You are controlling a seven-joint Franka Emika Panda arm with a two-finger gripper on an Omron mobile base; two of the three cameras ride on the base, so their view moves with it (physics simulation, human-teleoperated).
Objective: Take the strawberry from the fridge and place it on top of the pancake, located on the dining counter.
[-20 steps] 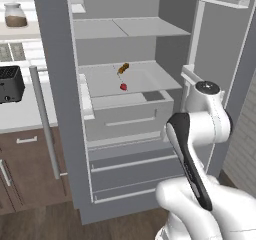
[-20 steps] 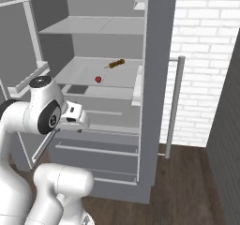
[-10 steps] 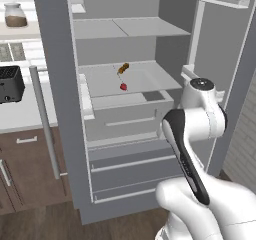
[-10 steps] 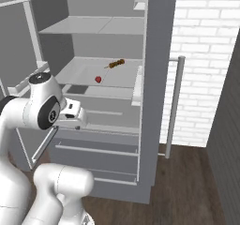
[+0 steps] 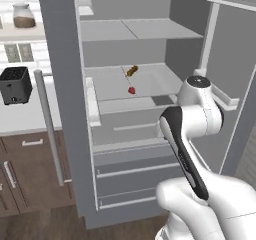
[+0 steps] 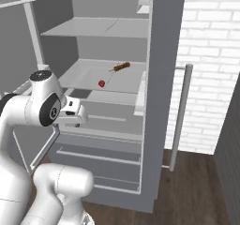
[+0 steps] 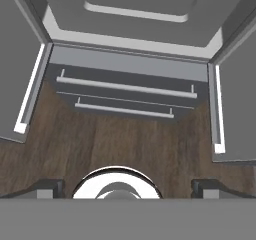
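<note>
strawberry (image 5: 132, 90) on fridge (image 5: 150, 44) shelf (gripper (image 7: 128, 186) spread, well below)

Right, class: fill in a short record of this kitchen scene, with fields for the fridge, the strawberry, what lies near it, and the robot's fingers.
fridge: the fridge stands with both doors open, two drawers shut below
strawberry: the strawberry lies on a middle shelf, untouched
neighbour: a brownish food item lies behind it on the same shelf, apart
fingers: the fingers are spread wide, empty, pointing down at the wood floor before the drawers

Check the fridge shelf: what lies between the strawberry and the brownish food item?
Bare shelf lies between the strawberry and the brownish food item, seen in both base views.
</note>
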